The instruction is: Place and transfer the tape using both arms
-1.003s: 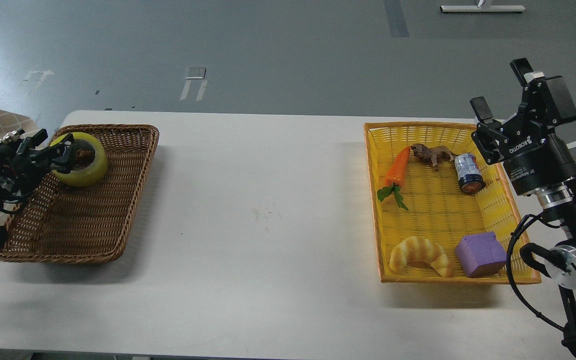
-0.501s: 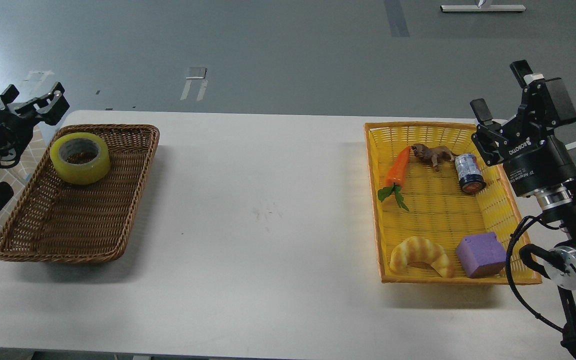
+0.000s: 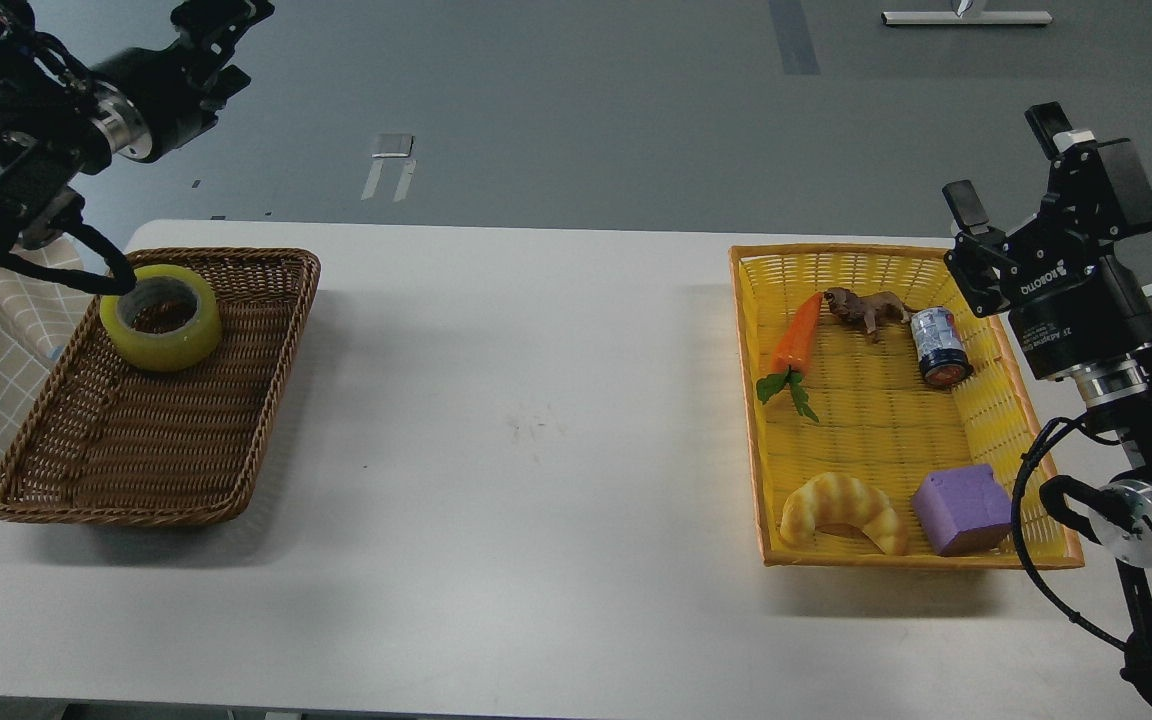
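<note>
Presently, from the head view, the wide roll of translucent yellow packing tape [image 3: 161,317] is seen lying flat, core upward, in the far left corner of the brown woven wicker basket [image 3: 236,420], which rests on the left part of the white worktop [image 3: 536,450]. The left tool [image 3: 221,15] is raised high above and behind this basket, well apart from the tape, at the top edge of the picture; its two fingers are spread wide apart, with nothing between them. A black cable [image 3: 86,265] from the left arm hangs just beside the tape's left edge.

On the right part of the worktop a yellow plastic mesh tray [image 3: 751,400] is found. Within it are held an orange toy carrot with green leaves [image 3: 796,345], a small brown animal figure [image 3: 866,307], a blue and white can lying on its side [image 3: 936,345], a striped yellow croissant [image 3: 841,510] and a purple foam cube [image 3: 964,508]. The right tool [image 3: 1011,175] is held above the tray's far right corner, its two black fingers spread apart and nothing between them.
</note>
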`<action>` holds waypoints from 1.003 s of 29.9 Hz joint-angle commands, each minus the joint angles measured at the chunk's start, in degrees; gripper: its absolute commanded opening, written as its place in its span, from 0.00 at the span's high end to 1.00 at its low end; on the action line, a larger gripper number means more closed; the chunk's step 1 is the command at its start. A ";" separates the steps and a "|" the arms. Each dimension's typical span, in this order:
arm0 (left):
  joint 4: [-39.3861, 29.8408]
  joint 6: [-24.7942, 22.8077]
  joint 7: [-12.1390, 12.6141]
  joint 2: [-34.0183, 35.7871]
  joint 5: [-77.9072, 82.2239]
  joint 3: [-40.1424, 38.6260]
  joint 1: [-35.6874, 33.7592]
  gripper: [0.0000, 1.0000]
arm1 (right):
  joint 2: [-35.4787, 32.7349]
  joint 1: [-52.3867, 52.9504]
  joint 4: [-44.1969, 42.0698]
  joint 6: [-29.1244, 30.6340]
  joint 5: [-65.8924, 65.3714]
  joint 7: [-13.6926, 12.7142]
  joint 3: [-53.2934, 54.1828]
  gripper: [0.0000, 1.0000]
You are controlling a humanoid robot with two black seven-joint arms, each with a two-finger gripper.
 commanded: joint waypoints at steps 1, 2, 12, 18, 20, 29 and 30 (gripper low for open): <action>-2.36 -1.90 -0.01 -2.48 -0.53 -1.51 -0.41 0.02 | 0.10 1.26 -0.08 0.01 -0.03 -0.18 -0.09 0.01; -4.46 -1.91 -0.01 -3.27 -0.53 -3.00 -0.41 0.02 | 0.19 2.05 -0.08 0.01 -0.03 -0.35 -0.26 0.01; -33.02 1.59 -0.01 -2.40 -0.27 -18.90 1.07 0.02 | 0.98 5.40 -0.08 -0.78 -0.03 -2.28 -0.62 0.01; -36.73 7.23 -0.01 -2.76 -0.36 -20.69 4.67 0.02 | 1.25 10.66 0.10 -5.26 -2.13 -8.34 -3.77 0.01; -36.39 8.11 -0.01 -2.67 0.25 -20.25 7.21 0.02 | 1.33 12.77 0.19 -6.66 -3.36 -10.18 -5.44 0.01; -35.07 -2.94 -0.01 3.05 -0.36 -21.72 9.17 0.02 | 0.20 14.54 4.74 -6.85 -3.55 -16.79 -10.99 0.00; -34.72 -3.31 -0.01 2.61 0.08 -23.91 9.25 0.02 | -0.94 14.19 5.37 -6.76 -3.55 -16.79 -10.99 0.00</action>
